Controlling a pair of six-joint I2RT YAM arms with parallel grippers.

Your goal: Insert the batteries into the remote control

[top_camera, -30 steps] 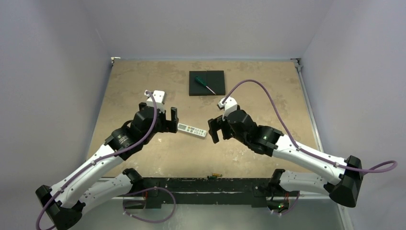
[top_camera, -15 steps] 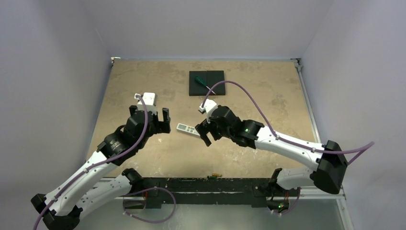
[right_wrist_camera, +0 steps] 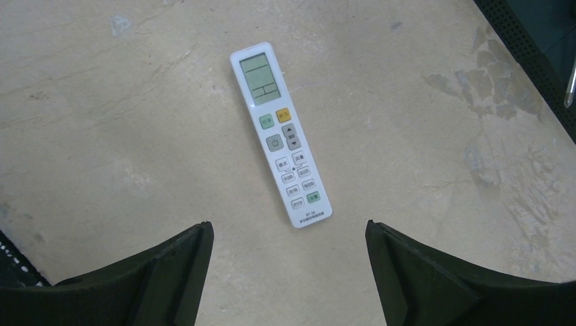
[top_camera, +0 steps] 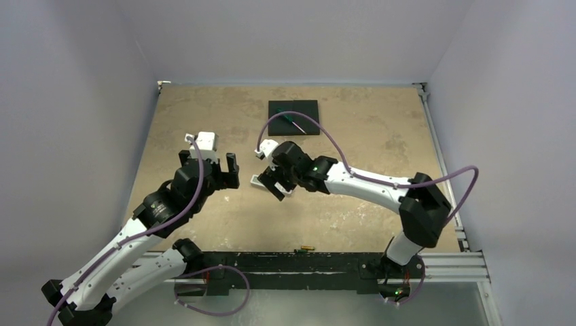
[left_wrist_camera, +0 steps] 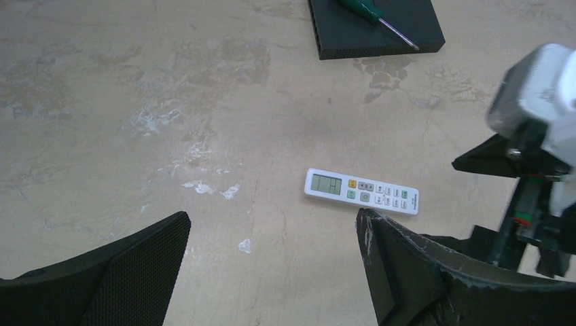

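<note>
While the slim white plastic remote control (right_wrist_camera: 282, 132) lies buttons-up on the tan table (top_camera: 204, 109), right gripper (right_wrist_camera: 286, 234) hovers above w/ jaws spread, prob. to flip it; left gripper (left_wrist_camera: 272, 224) spread too; tiny gold-dark batteries (top_camera: 307, 248) at near edge.

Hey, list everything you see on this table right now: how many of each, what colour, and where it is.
remote control: one, white, mid-table, lying flat with buttons up.
batteries: too small to count, goldish and dark, at the table's near edge between the arm bases.
black pad: one, black, far middle of the table.
screwdriver: one, green handle, lying on the black pad.
table: one, mottled tan.
left arm: one, white and black, jaws open to the left of the remote control.
right arm: one, white and black, jaws open over the remote control, holding nothing.
</note>
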